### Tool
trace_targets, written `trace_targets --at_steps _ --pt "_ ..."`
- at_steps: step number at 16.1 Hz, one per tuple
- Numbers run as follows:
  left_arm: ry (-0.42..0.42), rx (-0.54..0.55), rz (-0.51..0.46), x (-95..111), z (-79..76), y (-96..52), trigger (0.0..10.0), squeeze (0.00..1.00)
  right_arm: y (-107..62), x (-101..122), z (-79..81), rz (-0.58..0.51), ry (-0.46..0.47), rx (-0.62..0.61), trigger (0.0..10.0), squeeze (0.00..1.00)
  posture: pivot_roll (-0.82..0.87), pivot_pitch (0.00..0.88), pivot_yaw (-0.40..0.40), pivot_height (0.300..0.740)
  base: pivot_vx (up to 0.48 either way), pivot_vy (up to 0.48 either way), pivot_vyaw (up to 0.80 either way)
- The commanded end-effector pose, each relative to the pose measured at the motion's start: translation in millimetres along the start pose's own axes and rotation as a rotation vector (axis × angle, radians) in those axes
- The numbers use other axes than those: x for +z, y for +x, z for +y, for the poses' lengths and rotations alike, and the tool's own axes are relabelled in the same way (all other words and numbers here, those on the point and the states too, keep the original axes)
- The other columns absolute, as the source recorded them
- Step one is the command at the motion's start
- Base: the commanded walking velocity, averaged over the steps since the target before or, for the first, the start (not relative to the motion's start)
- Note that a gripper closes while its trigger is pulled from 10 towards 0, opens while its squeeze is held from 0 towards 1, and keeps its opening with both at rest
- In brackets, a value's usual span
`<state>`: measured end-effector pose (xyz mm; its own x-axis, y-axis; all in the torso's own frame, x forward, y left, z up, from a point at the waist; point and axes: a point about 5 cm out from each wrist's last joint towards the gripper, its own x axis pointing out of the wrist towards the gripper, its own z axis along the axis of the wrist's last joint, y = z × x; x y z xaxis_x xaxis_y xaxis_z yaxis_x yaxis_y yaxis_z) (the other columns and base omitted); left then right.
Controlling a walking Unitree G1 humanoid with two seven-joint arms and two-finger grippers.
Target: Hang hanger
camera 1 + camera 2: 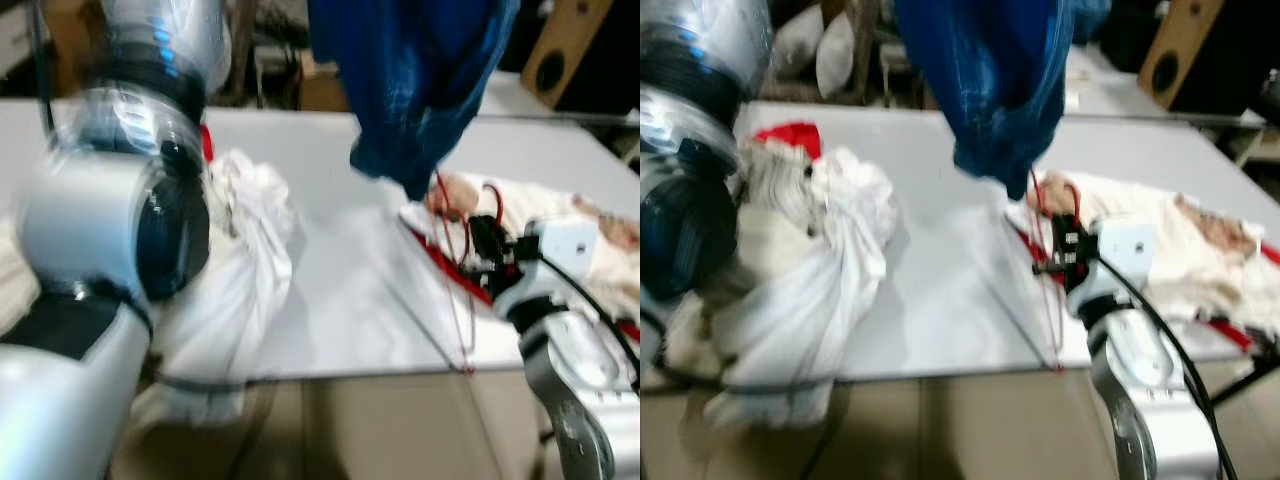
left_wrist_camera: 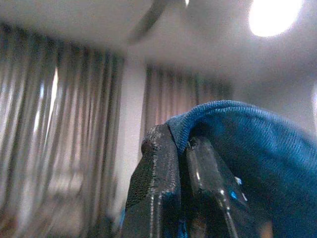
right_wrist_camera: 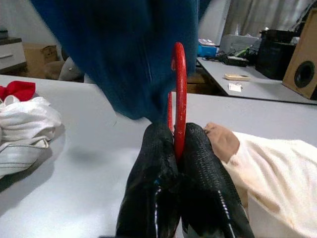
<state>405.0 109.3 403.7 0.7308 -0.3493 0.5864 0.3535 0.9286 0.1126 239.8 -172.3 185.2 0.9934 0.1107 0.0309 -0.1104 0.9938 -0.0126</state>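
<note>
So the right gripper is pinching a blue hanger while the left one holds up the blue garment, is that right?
Not quite: the hanger is red, not blue. The right wrist view shows the right gripper shut on it. The left gripper does hold up the blue garment.

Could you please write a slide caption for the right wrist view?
Right claw shut on red hanger, blue garment hanging just beyond, above the white table.

left arm: raised high close to our head camera, blurred | left gripper: fingers pinched together on blue cloth, it seems | right gripper: low over the table, fingers clamped on red hanger
</note>
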Motion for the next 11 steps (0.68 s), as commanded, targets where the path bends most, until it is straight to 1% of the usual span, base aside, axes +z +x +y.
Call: trace_targets --at_steps 1,2,3,4,5,6,7,8,9,10,11 --pt "0.064 -0.117 0.16 -51.6 -20.2 -20.5 10.0 0.0 -0.4 -0.2 -2.4 -0.003 -0.013 -0.006 10.0 0.0 -0.08 0.0 -0.068 0.74 0.277 0.0 0.0" --pt "0.078 -0.138 0.209 -70.5 -19.5 -34.6 10.0 0.0 -0.5 -0.7 -1.4 -0.002 -0.011 -0.001 10.0 0.0 -0.08 0.0 -0.067 0.74 0.277 0.0 0.0" --pt "0.103 -0.184 0.256 -91.0 -18.3 -55.0 10.0 0.0 -0.7 -1.1 -0.4 -0.002 -0.01 0.003 10.0 0.0 -0.08 0.0 -0.065 0.74 0.27 0.0 0.0" --pt "0.128 -0.253 0.278 -102.7 -15.0 -78.9 10.0 0.0 -1.1 -0.8 -0.1 -0.002 -0.007 0.004 10.0 0.0 -0.08 0.0 -0.063 0.74 0.259 0.0 0.0" --pt "0.172 -0.275 0.305 -103.9 -6.2 -98.7 10.0 0.0 -1.8 -0.9 -0.3 -0.001 -0.005 0.003 10.0 0.0 -0.08 0.0 -0.062 0.74 0.0 0.0 0.0" --pt "0.224 -0.243 0.32 -100.3 6.7 -110.9 10.0 0.0 -2.5 -1.5 -0.3 0.0 -0.004 0.004 10.0 0.0 -0.08 0.0 -0.062 0.74 0.0 0.0 0.0" --pt "0.251 -0.186 0.326 -94.3 22.1 -117.2 10.0 0.0 -3.0 -1.9 0.0 0.001 -0.002 0.006 10.0 0.0 -0.07 0.0 -0.065 0.74 0.0 0.0 0.0" --pt "0.298 -0.04 0.331 -77.5 56.2 -128.8 10.0 0.0 -3.3 -3.1 0.9 0.004 0.005 0.014 10.0 0.0 -0.05 0.0 -0.071 0.74 0.0 0.0 0.0" --pt "0.307 0.001 0.327 -67.6 70.2 -132.8 10.0 0.0 -2.8 -3.7 2.4 0.004 0.01 0.023 10.0 0.0 -0.05 0.0 -0.069 0.74 0.0 0.0 0.0" --pt "0.286 0.002 0.324 -59.1 76.2 -136.1 10.0 0.0 -2.4 -3.9 4.2 0.004 0.009 0.033 10.0 0.0 -0.05 0.0 -0.067 0.74 0.0 0.0 0.0" --pt "0.218 -0.057 0.321 -48.3 73.9 -140.9 10.0 0.0 -2.5 -3.8 4.6 0.003 0.009 0.036 10.0 0.0 -0.05 0.0 -0.064 0.74 0.0 0.0 0.0"
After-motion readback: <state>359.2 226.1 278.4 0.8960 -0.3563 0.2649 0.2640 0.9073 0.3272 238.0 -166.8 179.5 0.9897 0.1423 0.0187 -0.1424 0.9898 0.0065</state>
